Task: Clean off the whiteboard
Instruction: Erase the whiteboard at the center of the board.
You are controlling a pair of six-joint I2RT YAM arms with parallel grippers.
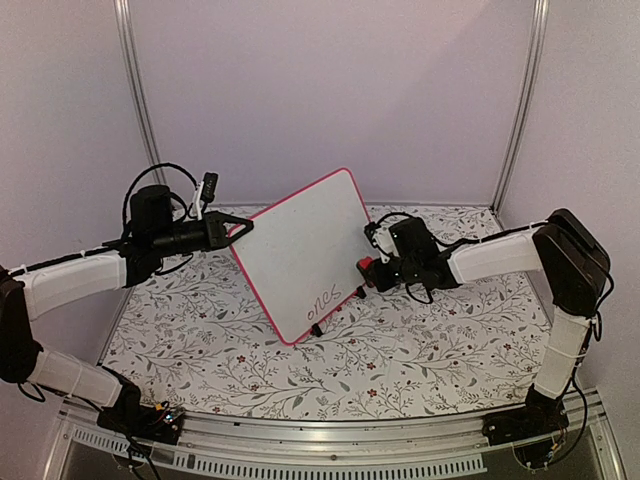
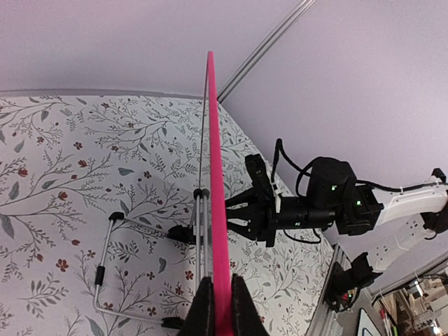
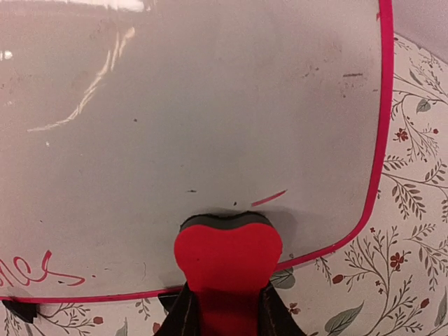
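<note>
Right pincer (image 3: 225, 311): jaws clamped on the red eraser (image 3: 227, 262), dark felt edge forward. Felt appears to be touching the whiteboard (image 3: 210, 126) low on its face, just above the bottom frame. A short red stroke (image 3: 269, 198) sits right beside the felt. The handwritten word (image 3: 28, 269) lies further along the same bottom edge, toward the other lower corner. Left pincer (image 2: 218, 311): jaws closed on the board's pink frame, gripping it edge-on. From above, the whiteboard (image 1: 300, 250) stands tilted on the flowered table (image 1: 400, 370) between my two arms, left pincer (image 1: 240, 228) at its upper left edge, right pincer (image 1: 375, 265) at its lower right, the word (image 1: 322, 298) near the bottom. Behind the board, a wire stand (image 2: 112, 266) props it. Judgement: wiping is under way, and the word is the main mark left. To do it well, hold the felt flat with steady, even pressure into the face and sweep along the bottom edge through the stroke and on over the word in overlapping passes. The left grip has to brace against that push, since the board is light and could pivot or slide on its feet. Watch the eraser does not ride off over the bottom frame.
</note>
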